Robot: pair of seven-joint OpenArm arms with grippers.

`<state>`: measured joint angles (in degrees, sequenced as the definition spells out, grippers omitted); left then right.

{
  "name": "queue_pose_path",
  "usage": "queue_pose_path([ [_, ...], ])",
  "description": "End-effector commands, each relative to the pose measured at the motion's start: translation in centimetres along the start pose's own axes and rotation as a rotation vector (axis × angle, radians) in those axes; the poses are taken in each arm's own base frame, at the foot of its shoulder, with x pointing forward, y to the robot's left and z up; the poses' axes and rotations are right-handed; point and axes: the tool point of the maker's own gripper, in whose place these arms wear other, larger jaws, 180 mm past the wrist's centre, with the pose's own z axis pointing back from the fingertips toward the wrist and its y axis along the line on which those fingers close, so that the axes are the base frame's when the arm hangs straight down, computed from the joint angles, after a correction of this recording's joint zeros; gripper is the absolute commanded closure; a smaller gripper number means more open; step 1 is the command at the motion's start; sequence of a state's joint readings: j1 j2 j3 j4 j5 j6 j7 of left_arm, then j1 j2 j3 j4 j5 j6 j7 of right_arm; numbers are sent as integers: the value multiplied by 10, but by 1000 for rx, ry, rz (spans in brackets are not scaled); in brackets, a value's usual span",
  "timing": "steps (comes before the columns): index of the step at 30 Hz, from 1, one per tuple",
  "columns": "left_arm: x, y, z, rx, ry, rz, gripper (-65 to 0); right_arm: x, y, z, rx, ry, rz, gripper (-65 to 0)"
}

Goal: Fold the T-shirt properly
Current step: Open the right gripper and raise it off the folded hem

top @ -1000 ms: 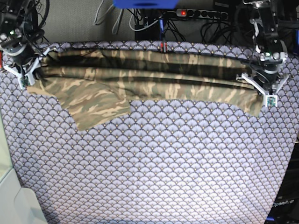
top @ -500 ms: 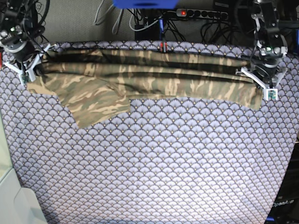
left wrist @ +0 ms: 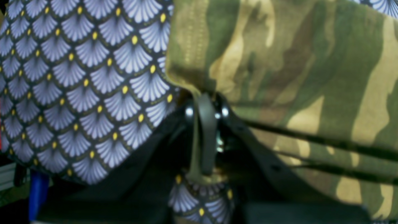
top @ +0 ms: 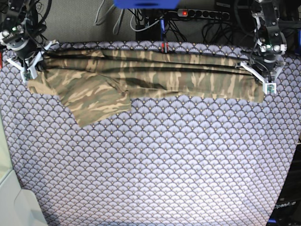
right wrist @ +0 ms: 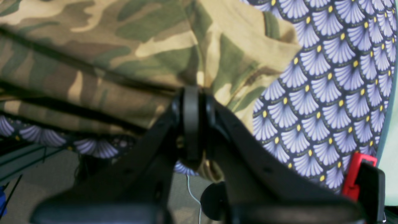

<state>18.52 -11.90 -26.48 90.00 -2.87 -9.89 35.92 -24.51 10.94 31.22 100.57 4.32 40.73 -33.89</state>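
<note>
— Left claw [left wrist: 203, 137]? 
— Pinched narrow on shirt [top: 155, 77] hem; patterned cloth [top: 164, 165] beside and beneath.
— Right claw [right wrist: 192, 124]? 
— Clamped tight on shirt edge.
— Shirt's place? 
— Stretched between both claws, sleeve drooping near right one.

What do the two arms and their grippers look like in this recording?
Both arms are black with loose black cables near their bases. The left gripper and right gripper have white forked frames in the base view. Close up, the fingers are black; the left shows small shiny screws.
</note>
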Motion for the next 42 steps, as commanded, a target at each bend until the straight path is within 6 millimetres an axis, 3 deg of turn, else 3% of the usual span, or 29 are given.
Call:
queue_pose_path([
  [1, 4, 12, 1, 38, -6, -14, -81, 4, -11, 4, -33, -6, 18, -53],
  [5, 4, 14, 2, 42, -7, -11, -238, -1, -10, 2, -27, 6, 12, -164],
  [8, 5, 14, 2, 42, -11, -12, -319, -12, -8, -2, -15, 33, -5, -224],
  [16, 9, 12, 3, 37, -25, -16, -324, -16, -10, -2, -17, 43, -9, -245],
  [31, 11, 13, 3, 39, -28, -14, -325, -24, -71, 26, -188, 38, -75, -245],
  [37, 10, 13, 3, 39, -28, -15, -325, 22, -90, 37, -262, -58, -34, -252],
  [42, 9, 11, 3, 34, -25, -19, -325, 76, -87, 30, -263, -60, 46, -327],
])
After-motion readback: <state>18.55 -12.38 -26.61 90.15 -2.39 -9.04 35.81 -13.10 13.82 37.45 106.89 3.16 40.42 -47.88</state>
